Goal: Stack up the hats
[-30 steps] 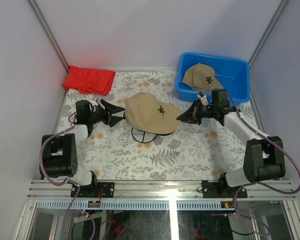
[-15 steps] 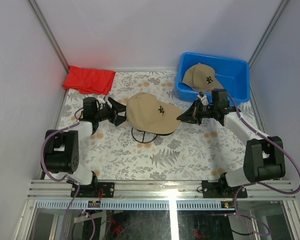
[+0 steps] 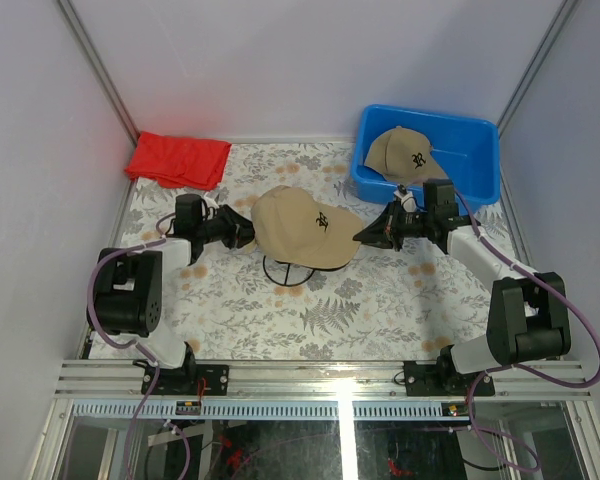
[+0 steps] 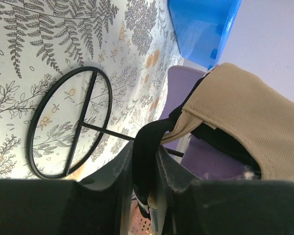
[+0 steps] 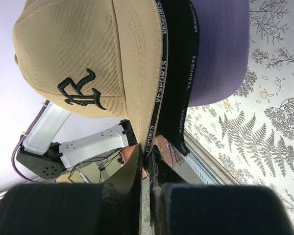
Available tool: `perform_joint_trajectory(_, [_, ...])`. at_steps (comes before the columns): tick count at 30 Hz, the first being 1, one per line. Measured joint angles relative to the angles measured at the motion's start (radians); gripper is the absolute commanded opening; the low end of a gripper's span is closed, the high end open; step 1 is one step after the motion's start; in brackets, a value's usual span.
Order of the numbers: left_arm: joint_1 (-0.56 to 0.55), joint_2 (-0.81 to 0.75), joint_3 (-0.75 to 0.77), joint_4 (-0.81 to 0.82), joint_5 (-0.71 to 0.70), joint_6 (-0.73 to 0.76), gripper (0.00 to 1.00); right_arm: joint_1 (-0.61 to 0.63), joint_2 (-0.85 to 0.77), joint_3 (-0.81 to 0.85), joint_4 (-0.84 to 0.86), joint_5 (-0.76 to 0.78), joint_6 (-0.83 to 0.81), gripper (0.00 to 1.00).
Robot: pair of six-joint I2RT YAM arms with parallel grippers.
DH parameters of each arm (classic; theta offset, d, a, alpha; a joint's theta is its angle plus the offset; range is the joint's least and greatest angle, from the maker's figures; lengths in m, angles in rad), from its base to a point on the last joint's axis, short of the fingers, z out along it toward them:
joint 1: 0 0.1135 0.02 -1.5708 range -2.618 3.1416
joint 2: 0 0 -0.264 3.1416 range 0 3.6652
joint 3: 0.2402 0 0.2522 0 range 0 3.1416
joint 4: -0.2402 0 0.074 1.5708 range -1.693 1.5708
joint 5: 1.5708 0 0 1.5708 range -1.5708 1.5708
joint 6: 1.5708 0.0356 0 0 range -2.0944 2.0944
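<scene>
Tan hat [image 3: 302, 225] — left tool [image 3: 245, 232] pinches its back strap [image 4: 146, 142], right tool [image 3: 364, 235] its brim [image 5: 139, 93].

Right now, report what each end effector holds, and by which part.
Left end effector pinches a black strap under the back of the tan hat. Right end effector is shut on that hat's brim edge.
</scene>
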State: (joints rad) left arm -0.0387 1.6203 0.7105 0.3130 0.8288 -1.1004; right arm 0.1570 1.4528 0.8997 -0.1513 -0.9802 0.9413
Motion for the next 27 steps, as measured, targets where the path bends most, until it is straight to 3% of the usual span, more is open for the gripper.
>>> perform_joint_trajectory(15, [0.0, 0.037, 0.002, 0.008, 0.021, 0.051, 0.12, -0.024, 0.028, -0.062, 0.087, -0.033, -0.023, 0.0])
perform_joint_trajectory(17, [0.0, 0.038, 0.002, 0.008, 0.025, 0.053, 0.12, -0.033, 0.033, -0.058, 0.075, -0.037, -0.04, 0.06])
perform_joint_trajectory(20, [0.0, 0.038, 0.003, 0.005, 0.029, 0.059, 0.13, -0.04, 0.039, -0.042, 0.048, -0.043, -0.062, 0.27])
perform_joint_trajectory(22, [-0.002, 0.038, 0.009, -0.006, 0.029, 0.063, 0.13, -0.041, 0.039, -0.027, 0.018, -0.028, -0.084, 0.35])
perform_joint_trajectory(27, [-0.002, 0.037, 0.029, -0.045, 0.026, 0.074, 0.15, -0.052, 0.039, 0.027, -0.126, 0.055, -0.142, 0.43])
